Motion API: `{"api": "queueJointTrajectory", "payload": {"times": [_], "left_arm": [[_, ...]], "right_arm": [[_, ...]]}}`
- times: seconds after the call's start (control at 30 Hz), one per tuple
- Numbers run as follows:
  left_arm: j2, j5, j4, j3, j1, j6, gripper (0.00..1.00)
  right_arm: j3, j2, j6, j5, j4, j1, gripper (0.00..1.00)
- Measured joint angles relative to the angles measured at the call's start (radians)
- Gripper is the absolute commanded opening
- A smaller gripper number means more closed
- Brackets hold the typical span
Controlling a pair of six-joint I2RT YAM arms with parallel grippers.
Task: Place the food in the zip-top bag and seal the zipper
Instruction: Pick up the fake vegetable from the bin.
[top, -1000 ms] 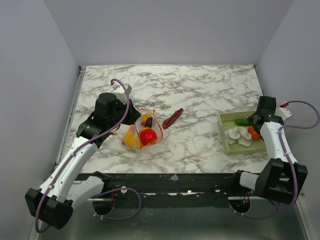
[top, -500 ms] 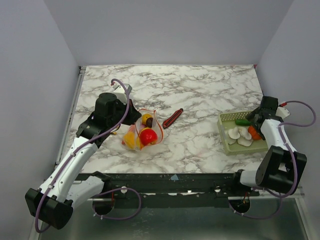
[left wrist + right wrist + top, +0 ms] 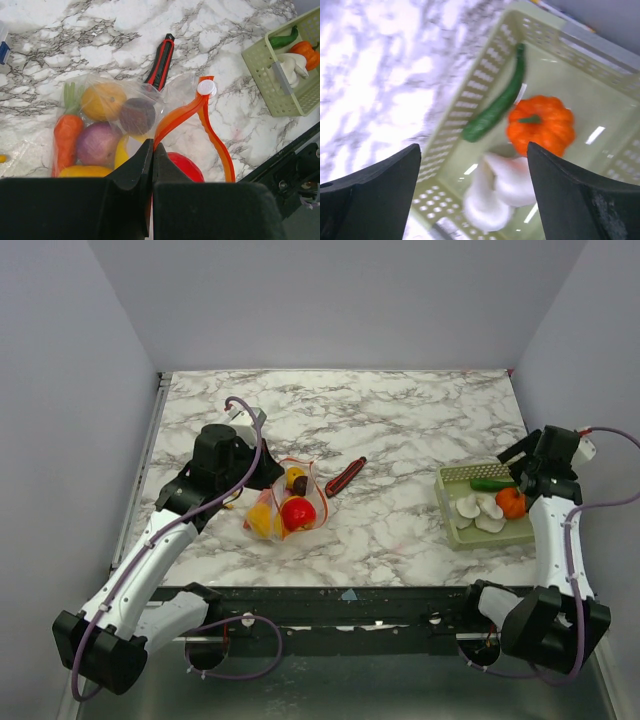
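Left gripper [image 3: 152,150] on zipper [image 3: 181,113] (apparently tight)

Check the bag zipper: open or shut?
Open. Left wrist view: the two strips of the zipper spread apart from the white slider, a red fruit showing between them. The left gripper pinches one strip.

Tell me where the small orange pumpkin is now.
In the top view, the orange pumpkin sits inside the pale green basket at the right side of the table, next to a slim green pepper and white vegetables.
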Motion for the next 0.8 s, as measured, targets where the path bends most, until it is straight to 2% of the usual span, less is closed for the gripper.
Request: {"api": "queueJointTrajectory", "payload": {"times": [0.1,0.23,0.37,0.67,0.8], "left_arm": [[0.000,0.000,0.000,0.000,0.000,0.000,0.00],[0.000,0.004,0.000,0.001,0.000,0.000,0.00],[0.001,0.007,0.000,0.002,0.000,0.000,0.00],[0.000,0.013,0.000,0.002,0.000,-0.003,0.00],[0.000,0.019,0.000,0.002,0.004,-0.004,0.00]], "right_arm": [[0.023,0.000,0.010,-0.137,0.029,0.000,0.58],[0.018,0.135,0.065,-0.317,0.075,0.000,0.47],[-0.039,0.258,0.133,-0.349,0.096,0.000,0.47],[-0.074,0.343,0.202,-0.267,0.175,0.000,0.46],[-0.074,0.377,0.229,-0.258,0.206,0.000,0.52]]}}
